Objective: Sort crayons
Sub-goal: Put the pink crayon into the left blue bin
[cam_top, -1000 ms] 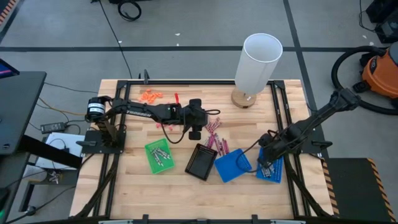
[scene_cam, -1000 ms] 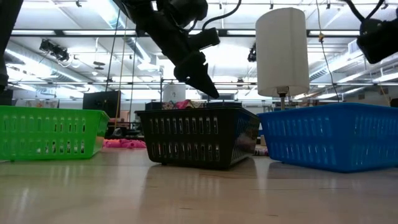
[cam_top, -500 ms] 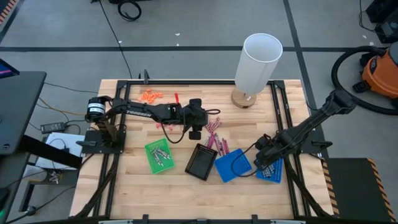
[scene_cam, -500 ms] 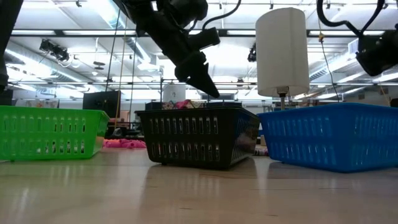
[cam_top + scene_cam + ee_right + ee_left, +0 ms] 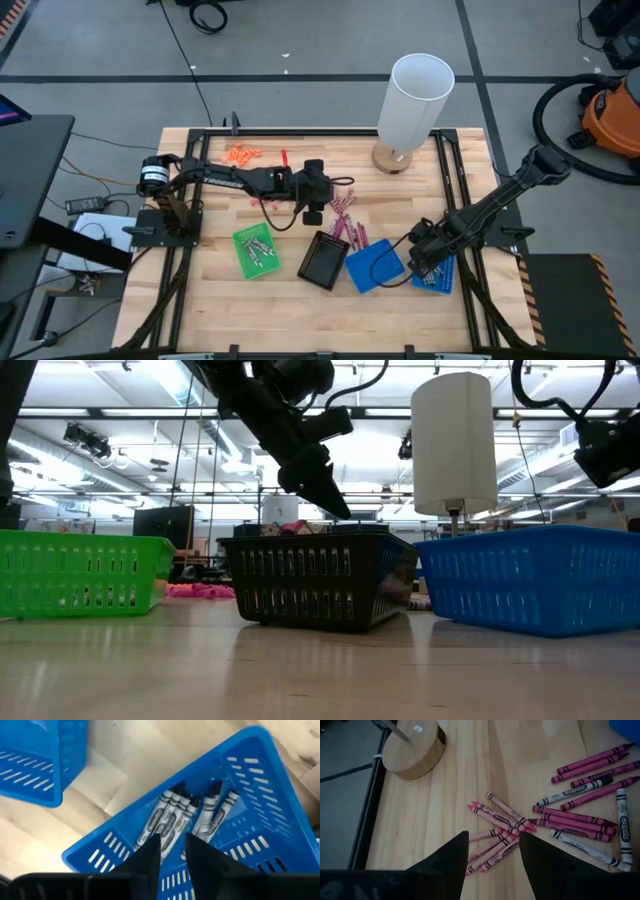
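Blue tray [image 5: 260, 795] under right gripper [image 5: 172, 851] | jaws parted | empty

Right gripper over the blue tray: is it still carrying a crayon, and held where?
Nothing is held. The right gripper hangs empty, fingers apart, over the blue tray, where the grey crayons lie. The left gripper is open and empty too.
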Controlling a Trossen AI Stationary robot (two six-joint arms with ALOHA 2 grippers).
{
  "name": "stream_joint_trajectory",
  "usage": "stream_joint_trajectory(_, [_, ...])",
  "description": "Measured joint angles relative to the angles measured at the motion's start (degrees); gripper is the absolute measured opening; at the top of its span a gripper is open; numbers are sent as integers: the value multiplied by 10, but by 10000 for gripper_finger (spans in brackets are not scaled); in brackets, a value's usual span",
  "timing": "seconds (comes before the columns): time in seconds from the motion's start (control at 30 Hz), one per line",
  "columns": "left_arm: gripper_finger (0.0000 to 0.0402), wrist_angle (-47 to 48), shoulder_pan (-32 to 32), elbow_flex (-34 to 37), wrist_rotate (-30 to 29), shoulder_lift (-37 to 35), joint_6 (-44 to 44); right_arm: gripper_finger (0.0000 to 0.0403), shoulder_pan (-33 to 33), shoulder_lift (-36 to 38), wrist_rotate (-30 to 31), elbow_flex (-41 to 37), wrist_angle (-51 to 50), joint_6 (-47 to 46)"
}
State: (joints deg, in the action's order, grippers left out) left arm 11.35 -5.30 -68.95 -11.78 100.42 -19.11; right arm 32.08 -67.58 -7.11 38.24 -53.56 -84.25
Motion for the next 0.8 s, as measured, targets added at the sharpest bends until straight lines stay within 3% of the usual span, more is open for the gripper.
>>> stream_joint_trajectory(0.3, [187, 42, 21, 0, -8, -7, -4, 124, -16, 68, 6, 1, -1, 0])
stream_joint_trajectory(0.57, [187, 117, 49, 0, -45, -56, 27, 123, -35, 107, 109, 94, -91, 69])
stream_joint_trajectory(0.8, [187, 143, 80, 16, -46, -67, 64, 122, -50, 100, 210, 139, -73, 163])
